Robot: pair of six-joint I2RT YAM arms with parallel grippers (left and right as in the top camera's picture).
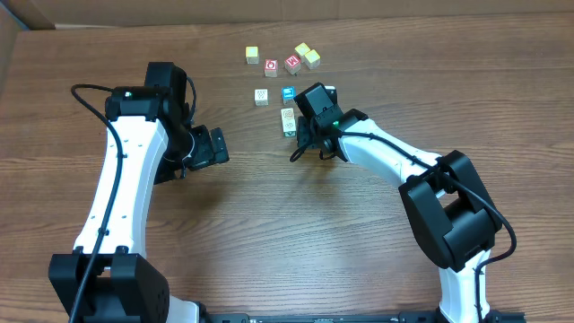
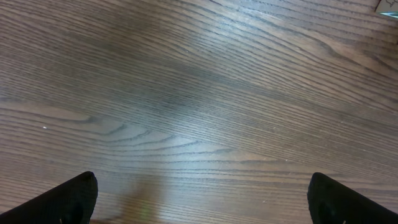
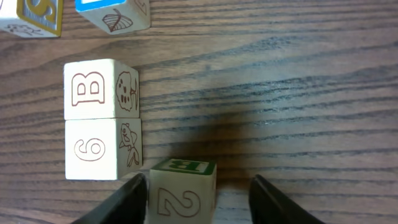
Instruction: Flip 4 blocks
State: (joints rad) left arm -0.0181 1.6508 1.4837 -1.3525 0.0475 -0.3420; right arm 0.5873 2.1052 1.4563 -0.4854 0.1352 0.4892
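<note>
In the right wrist view a pale block [image 3: 183, 190] with a green B face on top and a "2" toward the camera stands on the table between my right gripper's [image 3: 199, 190] fingers. The left finger [image 3: 127, 199] sits against its side; the right finger [image 3: 277, 202] stands well apart from it. Two more pale blocks, a "B" [image 3: 99, 89] and a "6" [image 3: 99, 149], sit touching just left of it, also seen as a pair [image 1: 289, 121] from overhead. A dotted pale block [image 1: 261, 96] lies farther left. My left gripper [image 1: 218, 146] [image 2: 202, 202] is open over bare wood.
A blue-faced cube [image 1: 289, 92] [image 3: 115, 15] stands just beyond the pale pair. Two red-faced cubes [image 1: 271, 67] [image 1: 292, 64] and yellowish cubes [image 1: 308, 56] [image 1: 252, 55] lie at the back. The table's far edge [image 1: 269, 21] runs behind them.
</note>
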